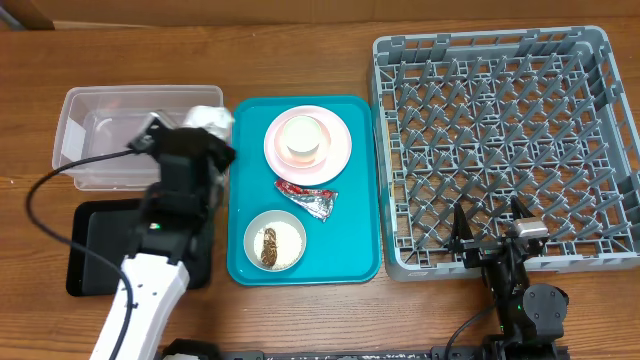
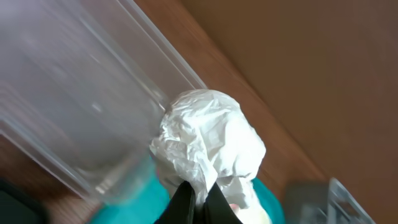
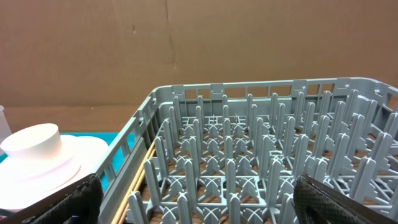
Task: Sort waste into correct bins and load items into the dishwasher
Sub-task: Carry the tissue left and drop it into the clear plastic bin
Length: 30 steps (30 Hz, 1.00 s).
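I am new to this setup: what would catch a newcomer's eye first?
The crumpled white tissue pinched in the left gripper, at the right end of the clear tub. Then the big grey dish rack of upright pegs on the right, and the teal tray mid-table.

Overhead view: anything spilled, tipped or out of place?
Nothing spilled or tipped. The red-and-silver foil wrapper lies loose on the teal serving tray, between the pale pink round plate and the white round bowl holding brown scraps.
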Each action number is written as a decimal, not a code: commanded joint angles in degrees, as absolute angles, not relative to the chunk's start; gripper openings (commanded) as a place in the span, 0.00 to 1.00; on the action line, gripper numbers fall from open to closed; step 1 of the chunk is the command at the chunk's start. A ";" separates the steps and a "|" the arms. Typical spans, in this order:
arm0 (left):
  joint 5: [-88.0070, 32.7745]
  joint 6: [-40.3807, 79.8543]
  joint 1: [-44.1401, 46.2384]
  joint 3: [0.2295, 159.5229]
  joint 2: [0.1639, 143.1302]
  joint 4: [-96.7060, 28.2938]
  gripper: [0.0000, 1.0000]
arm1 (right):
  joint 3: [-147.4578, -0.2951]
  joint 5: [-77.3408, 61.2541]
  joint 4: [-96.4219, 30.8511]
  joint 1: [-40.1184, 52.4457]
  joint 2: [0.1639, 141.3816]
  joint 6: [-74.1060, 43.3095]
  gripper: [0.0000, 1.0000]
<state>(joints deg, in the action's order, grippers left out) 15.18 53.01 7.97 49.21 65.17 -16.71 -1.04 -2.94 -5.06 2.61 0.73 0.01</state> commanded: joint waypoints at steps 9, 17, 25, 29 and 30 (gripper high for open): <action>14.48 38.52 -8.80 50.43 75.99 -10.74 0.04 | -0.45 -2.63 -4.64 2.17 0.16 -0.23 1.00; 10.44 33.28 -11.81 50.43 85.10 -1.69 0.07 | -0.45 -2.63 -4.64 2.17 0.16 -0.23 1.00; 10.48 32.36 -11.90 50.43 86.67 -0.23 0.22 | -0.45 -2.63 -4.64 2.17 0.16 -0.23 1.00; 10.44 30.63 -11.90 50.43 86.67 0.01 0.45 | -0.45 -2.63 -4.64 2.17 0.16 -0.23 1.00; 10.44 29.76 -11.88 50.43 86.67 0.03 0.52 | -0.45 -2.63 -4.64 2.17 0.16 -0.23 1.00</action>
<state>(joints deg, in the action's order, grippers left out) 10.70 32.80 -11.42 49.23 86.43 -0.36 -1.04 -2.94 -5.06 2.59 0.73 0.01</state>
